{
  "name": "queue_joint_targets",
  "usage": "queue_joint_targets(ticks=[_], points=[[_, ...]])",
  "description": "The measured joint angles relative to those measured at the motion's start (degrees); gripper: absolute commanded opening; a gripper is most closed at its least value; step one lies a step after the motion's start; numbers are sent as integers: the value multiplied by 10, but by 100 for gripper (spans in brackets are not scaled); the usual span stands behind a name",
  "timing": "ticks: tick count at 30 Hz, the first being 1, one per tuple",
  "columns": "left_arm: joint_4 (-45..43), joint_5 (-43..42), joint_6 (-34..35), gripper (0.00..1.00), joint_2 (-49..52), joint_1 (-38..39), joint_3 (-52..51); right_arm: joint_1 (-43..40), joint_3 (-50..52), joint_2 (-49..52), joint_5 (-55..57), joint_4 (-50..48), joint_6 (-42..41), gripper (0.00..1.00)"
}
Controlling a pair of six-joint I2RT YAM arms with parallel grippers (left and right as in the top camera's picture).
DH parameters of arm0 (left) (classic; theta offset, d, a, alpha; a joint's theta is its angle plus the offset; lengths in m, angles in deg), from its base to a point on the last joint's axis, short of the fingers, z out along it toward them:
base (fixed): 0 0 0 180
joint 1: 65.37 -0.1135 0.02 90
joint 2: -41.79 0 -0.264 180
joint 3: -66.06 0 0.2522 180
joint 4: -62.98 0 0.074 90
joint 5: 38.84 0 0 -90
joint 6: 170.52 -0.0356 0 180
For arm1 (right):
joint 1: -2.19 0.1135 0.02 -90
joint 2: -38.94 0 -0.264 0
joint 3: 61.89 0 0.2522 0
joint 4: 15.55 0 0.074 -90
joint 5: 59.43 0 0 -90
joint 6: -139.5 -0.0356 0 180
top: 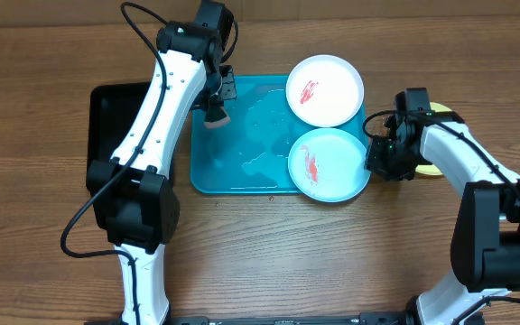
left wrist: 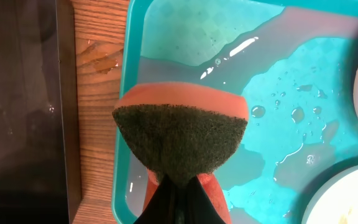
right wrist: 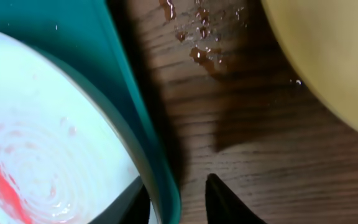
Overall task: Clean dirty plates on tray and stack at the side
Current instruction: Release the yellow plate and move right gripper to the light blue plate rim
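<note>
Wood table, wet blue tray mid, two smeared plates on its R side. L gripper clamped on sponge. R gripper jaws apart, straddling tray rim; I could pinch rim w/ plate and drag tray. Yellow plate mostly hid by R arm, I think.

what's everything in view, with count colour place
large turquoise rectangular plastic tray: 1, turquoise, table centre
small round white plastic plate: 1, white, red-smeared, tray's far right
small round pale mint plastic plate: 1, mint, red-smeared, tray's near right
yellow-green round plastic plate: 1, yellow-green, table right of tray
black rectangular tray: 1, black, left of turquoise tray
orange sponge, dark green scouring face: 1, orange-green, over tray's left
wooden table: 1, brown, underneath
left pincer: 1, black, shut on sponge
right pincer: 1, black, open, tray's right rim
</note>
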Motion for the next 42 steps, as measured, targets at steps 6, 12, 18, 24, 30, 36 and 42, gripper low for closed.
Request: queue_joint_targets(ticks=[6, 12, 18, 24, 30, 36, 42], points=[[0, 0, 0, 4, 0, 0, 0, 1, 2, 0, -3, -6, 2, 4], [0, 2, 0, 4, 0, 0, 0, 4, -1, 0, -11, 20, 1, 4], [0, 2, 0, 4, 0, 0, 0, 12, -49, 0, -5, 95, 1, 4], [1, 2, 0, 4, 0, 0, 0, 83, -74, 0, -2, 61, -34, 4], [2, 2, 0, 4, 0, 0, 0, 173, -74, 1, 6, 2, -168, 4], [-2, 2, 0, 4, 0, 0, 0, 214, -74, 29, 4, -55, -243, 4], [-3, 2, -1, 5, 0, 0, 0, 231, -75, 87, 2, -112, -269, 4]])
